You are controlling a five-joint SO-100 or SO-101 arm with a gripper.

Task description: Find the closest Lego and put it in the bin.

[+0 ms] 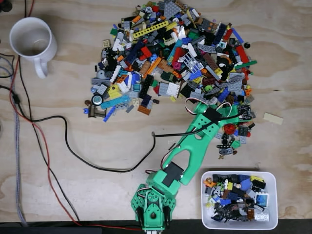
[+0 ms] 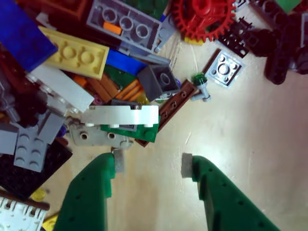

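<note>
**Gripper at the near fringe of the Lego pile, jaws parted and empty.**

From my remote station, the wrist view shows the green gripper partly open over bare wood, holding nothing. Just beyond its tips lies a white plate stacked on a green plate and a brown strip. I judge these light, rigid and slick, best pinched across the long edges. The bin sits at the desk's near right corner in the fixed view, with the pile toward the far edge.
</note>
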